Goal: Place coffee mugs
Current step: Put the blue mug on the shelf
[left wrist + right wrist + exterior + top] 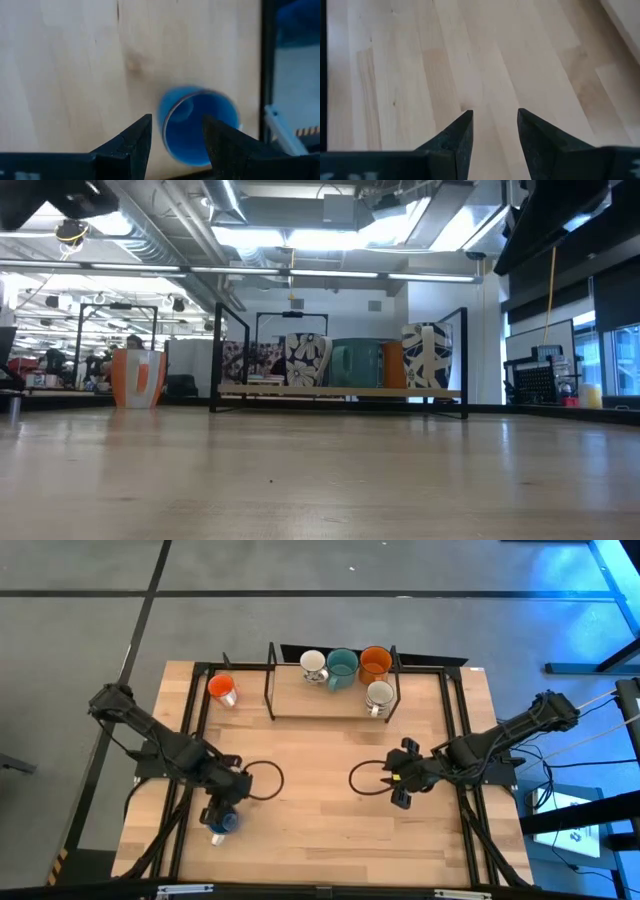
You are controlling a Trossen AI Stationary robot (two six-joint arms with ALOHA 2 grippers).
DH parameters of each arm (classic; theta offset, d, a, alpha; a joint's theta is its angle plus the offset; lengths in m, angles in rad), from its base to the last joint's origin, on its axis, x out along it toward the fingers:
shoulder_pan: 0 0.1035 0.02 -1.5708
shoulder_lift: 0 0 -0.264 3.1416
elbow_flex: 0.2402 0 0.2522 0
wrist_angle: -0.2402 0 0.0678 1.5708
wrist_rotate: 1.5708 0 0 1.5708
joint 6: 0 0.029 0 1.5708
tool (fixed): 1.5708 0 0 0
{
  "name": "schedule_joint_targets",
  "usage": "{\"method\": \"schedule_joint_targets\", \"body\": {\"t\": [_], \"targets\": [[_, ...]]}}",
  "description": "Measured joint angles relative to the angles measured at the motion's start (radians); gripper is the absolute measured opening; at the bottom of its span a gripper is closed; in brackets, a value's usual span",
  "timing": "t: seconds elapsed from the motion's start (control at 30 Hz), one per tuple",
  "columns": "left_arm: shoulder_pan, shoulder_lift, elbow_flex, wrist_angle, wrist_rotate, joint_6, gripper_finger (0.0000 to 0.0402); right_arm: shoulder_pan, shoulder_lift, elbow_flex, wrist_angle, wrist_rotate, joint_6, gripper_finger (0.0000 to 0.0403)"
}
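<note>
Six mugs on the table, count them with me. Four sit together on the low wooden rack (300,705) at the far edge: a patterned white mug (314,666), the big teal mug (342,668), an orange mug (375,663), and a second white mug (379,696) just in front of the orange one. All four stand upright, mouths up. In the low view the two white ones show a dark floral print, and the orange mug is mostly hidden between the teal one and its white neighbour.

Fifth, a mug with an orange-red inside (222,689) stands alone, upright, outside the rack's left post on the far left of the table (320,820).

Sixth, the blue mug (222,823), near the front left. The left wrist view looks into its open mouth (200,127), slightly blurred, so its exact tilt is hard to call; its handle is not clear.

Two arms. The left gripper (226,802) hangs right over the blue mug, fingers (135,142) partly open, and I cannot tell whether they touch it. The right gripper (402,787) waits over bare wood right of centre, fingers apart, holding nothing.

The low view shows part of the right gripper, and the blue mug is out of its sight.
</note>
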Motion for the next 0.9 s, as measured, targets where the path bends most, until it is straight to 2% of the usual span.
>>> {"method": "schedule_joint_targets", "body": {"t": [0.3,0.5,0.67,0.77,0.9], "targets": [[-0.045,0.118,-0.033,-0.032,-0.046,0.030,0.0167,0.000,0.001,-0.001,-0.003,0.001,0.014,0.0138],[-0.045,0.129,-0.122,0.041,0.010,-0.015,0.0167,0.000,0.001,-0.001,-0.005,0.001,-0.005,0.0138],[-0.044,0.129,-0.156,0.067,-0.004,-0.020,0.0165,0.000,0.001,-0.001,-0.005,0.001,-0.012,0.0138],[-0.044,0.129,-0.162,0.069,-0.003,-0.020,0.0147,-0.001,0.001,-0.001,-0.006,0.013,-0.012,0.0138],[-0.026,0.129,-0.162,0.102,0.003,-0.022,0.0089,-0.001,0.001,-0.001,-0.010,0.022,-0.013,0.0138]]}}
